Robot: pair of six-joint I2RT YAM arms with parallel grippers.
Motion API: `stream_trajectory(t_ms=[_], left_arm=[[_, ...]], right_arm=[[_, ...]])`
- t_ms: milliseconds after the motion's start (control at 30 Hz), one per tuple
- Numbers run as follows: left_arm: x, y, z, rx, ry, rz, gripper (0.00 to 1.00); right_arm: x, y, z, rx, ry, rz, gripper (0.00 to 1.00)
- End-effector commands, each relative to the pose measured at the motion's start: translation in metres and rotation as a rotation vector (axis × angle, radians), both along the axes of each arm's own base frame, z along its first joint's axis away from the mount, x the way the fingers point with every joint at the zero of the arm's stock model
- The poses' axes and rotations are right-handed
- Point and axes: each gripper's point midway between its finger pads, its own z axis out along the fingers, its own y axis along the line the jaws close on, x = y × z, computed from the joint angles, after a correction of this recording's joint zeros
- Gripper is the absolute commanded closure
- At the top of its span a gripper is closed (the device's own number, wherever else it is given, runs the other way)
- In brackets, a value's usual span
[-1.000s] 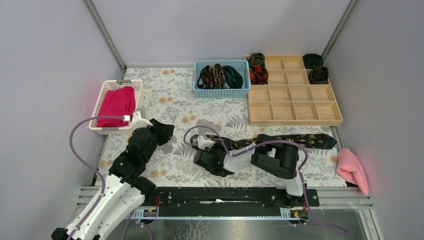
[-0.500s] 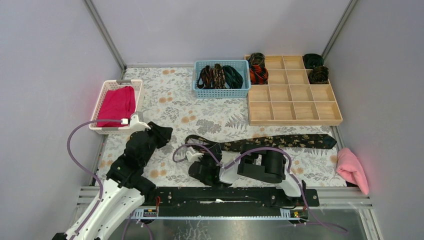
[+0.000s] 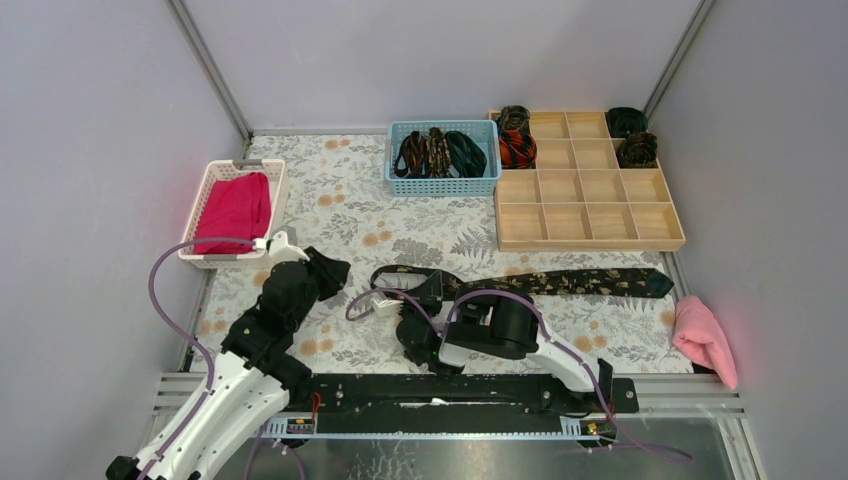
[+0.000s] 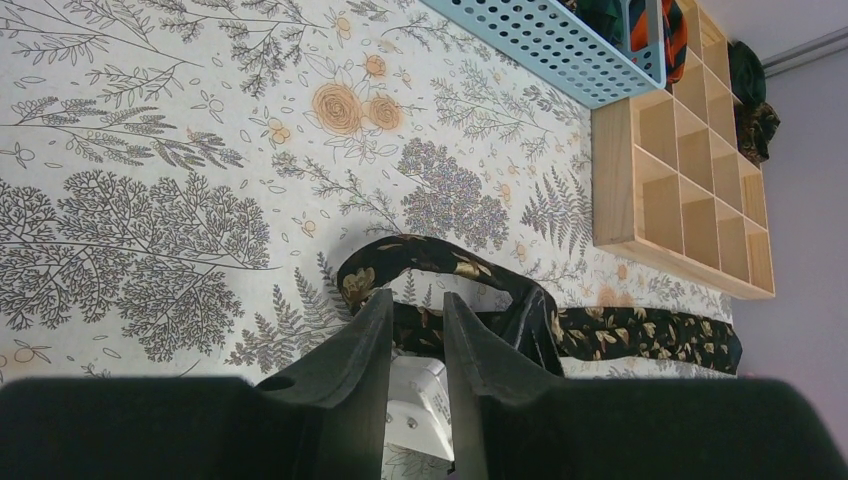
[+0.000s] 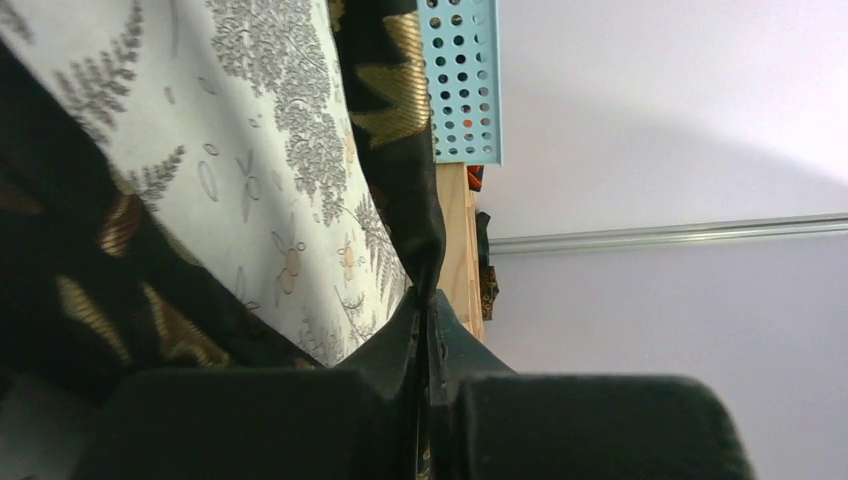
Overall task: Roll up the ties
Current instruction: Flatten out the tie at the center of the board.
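Pinches the tie tight by its narrow end in the right gripper, now drawn leftward along the near edge, bowing a first loop and leaving the rest flat toward the right edge. Keeps the left gripper slightly parted, empty.

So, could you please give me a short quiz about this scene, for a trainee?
1. True or false: the right arm's jaws are shut on the black-gold tie.
2. How many rolled ties lie in the wooden tray?
3. What does the white basket hold? A) rolled ties B) a magenta cloth C) a bottle
Key: 1 true; 2 four; 3 B.
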Motion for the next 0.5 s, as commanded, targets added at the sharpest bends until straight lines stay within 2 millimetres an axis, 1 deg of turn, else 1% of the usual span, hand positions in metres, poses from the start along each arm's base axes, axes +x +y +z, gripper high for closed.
stream_trajectory(t_ms=[0, 100, 133, 167, 300, 400, 467], left_arm=[[0.003, -0.002, 0.004, -0.017, -0.027, -0.005, 0.69], [0.004, -0.002, 0.002, -0.017, -0.026, -0.005, 0.68], [0.004, -0.003, 0.002, -0.017, -0.025, -0.006, 0.68], [0.004, -0.003, 0.002, -0.017, -0.024, -0.01, 0.68], [0.004, -0.004, 0.005, -0.013, -0.024, -0.015, 0.68], [0.004, -0.004, 0.005, -0.012, -0.023, -0.018, 0.68], [0.004, -0.005, 0.004, -0.014, -0.021, -0.022, 0.68]], right_arm=[[0.005, -0.012, 0.024, 0.219, -0.072, -0.072, 1.0], [0.004, -0.016, 0.016, 0.209, -0.066, -0.088, 0.97], [0.004, -0.017, 0.014, 0.207, -0.066, -0.095, 0.94], [0.003, -0.019, 0.013, 0.212, -0.066, -0.104, 0.89], [-0.001, -0.023, 0.019, 0.284, -0.072, -0.126, 0.64], [-0.003, -0.026, 0.026, 0.333, -0.076, -0.138, 0.34], [-0.005, -0.029, 0.03, 0.356, -0.079, -0.143, 0.18]])
